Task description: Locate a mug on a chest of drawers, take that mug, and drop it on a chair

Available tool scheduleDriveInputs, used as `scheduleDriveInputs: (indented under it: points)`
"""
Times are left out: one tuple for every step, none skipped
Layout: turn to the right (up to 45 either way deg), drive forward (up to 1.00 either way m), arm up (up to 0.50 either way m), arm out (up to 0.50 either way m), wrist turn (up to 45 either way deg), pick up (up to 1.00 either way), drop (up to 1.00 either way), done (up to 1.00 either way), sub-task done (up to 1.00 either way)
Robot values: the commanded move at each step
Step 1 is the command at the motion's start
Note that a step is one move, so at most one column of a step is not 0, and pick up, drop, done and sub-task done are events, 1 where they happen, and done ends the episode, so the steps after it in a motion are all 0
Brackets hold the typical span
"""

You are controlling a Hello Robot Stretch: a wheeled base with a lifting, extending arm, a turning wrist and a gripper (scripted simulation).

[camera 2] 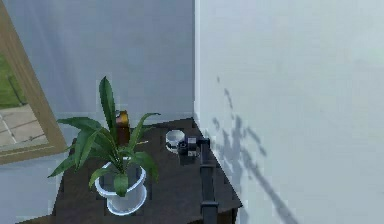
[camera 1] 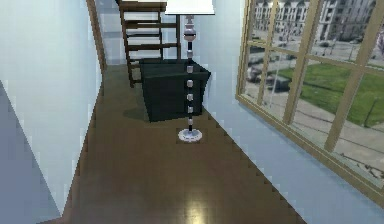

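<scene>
A small white round vessel (camera 2: 174,139), possibly the mug, rests on a dark furniture top (camera 2: 172,188) in the arm side view. My arm (camera 2: 207,185) reaches up over that top, and the gripper (camera 2: 187,148) sits right next to the white vessel. I cannot tell whether it holds anything. In the forward view, a dark box (camera 1: 172,90) stands down the corridor. Behind it is a wooden ladder-back chair (camera 1: 145,35).
A leafy plant in a white pot (camera 2: 124,190) takes up the left of the dark top, with a brown object (camera 2: 122,120) behind it. A white wall (camera 2: 290,100) stands close on the right. A floor lamp (camera 1: 190,75) stands before the box, and large windows (camera 1: 310,70) line the corridor's right.
</scene>
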Motion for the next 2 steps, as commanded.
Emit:
scheduleDriveInputs:
  points:
    - [0.0,0.0,0.0,0.0,0.0,1.0,0.0,0.0,0.0]
    - [0.0,0.0,0.1,0.0,0.0,0.0,0.0,0.0,0.0]
